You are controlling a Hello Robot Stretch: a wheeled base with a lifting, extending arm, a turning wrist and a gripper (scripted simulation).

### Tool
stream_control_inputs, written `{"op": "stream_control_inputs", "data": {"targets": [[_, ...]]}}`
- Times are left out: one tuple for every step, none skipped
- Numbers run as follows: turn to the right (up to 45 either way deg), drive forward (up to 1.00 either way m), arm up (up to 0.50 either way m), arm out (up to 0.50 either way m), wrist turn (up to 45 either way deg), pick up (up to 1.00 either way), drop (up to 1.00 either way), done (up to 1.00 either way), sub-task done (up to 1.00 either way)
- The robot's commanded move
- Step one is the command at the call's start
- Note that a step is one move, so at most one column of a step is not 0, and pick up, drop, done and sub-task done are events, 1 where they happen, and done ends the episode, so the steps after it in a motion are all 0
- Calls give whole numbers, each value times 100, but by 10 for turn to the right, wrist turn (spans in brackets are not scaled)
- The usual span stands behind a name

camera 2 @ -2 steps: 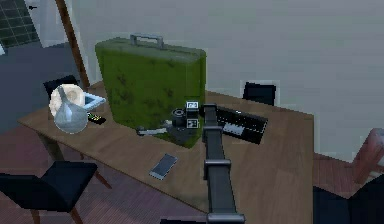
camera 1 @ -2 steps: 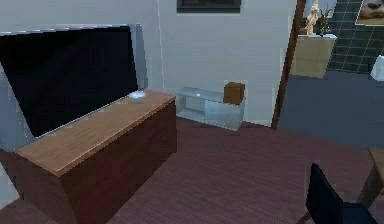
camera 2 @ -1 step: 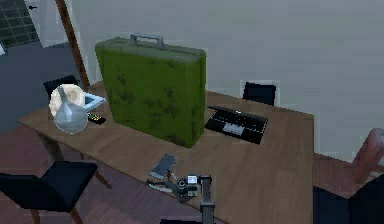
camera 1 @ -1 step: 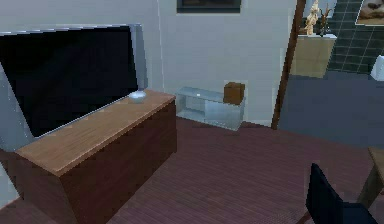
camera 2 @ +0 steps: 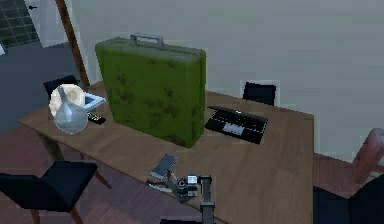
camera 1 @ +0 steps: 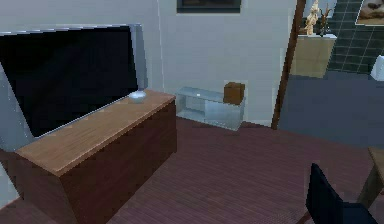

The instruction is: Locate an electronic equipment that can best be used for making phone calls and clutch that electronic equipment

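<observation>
In the arm side view a wooden table (camera 2: 280,165) carries a big green suitcase (camera 2: 155,85), an open dark laptop (camera 2: 237,123) and a round glass vessel (camera 2: 70,108). A small dark flat thing (camera 2: 97,119) lies beside the vessel. The arm (camera 2: 207,203) rises from the bottom edge, and its gripper (camera 2: 162,178) is over the table's near part. A grey flat slab-like thing (camera 2: 164,165) lies on the wood right at the gripper. I cannot tell whether the gripper holds anything.
Dark chairs stand around the table (camera 2: 50,185) (camera 2: 260,92). In the forward view a large TV (camera 1: 70,70) stands on a wooden cabinet (camera 1: 100,150), with a small pale thing (camera 1: 137,96) on it. A low glass table (camera 1: 208,108) bears a brown box (camera 1: 234,93). A doorway (camera 1: 335,70) opens at the right.
</observation>
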Motion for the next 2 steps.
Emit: {"op": "stream_control_inputs", "data": {"targets": [[0,0,10,0,0,0,0,0,0],[0,0,0,0,0,0,0,100,0]]}}
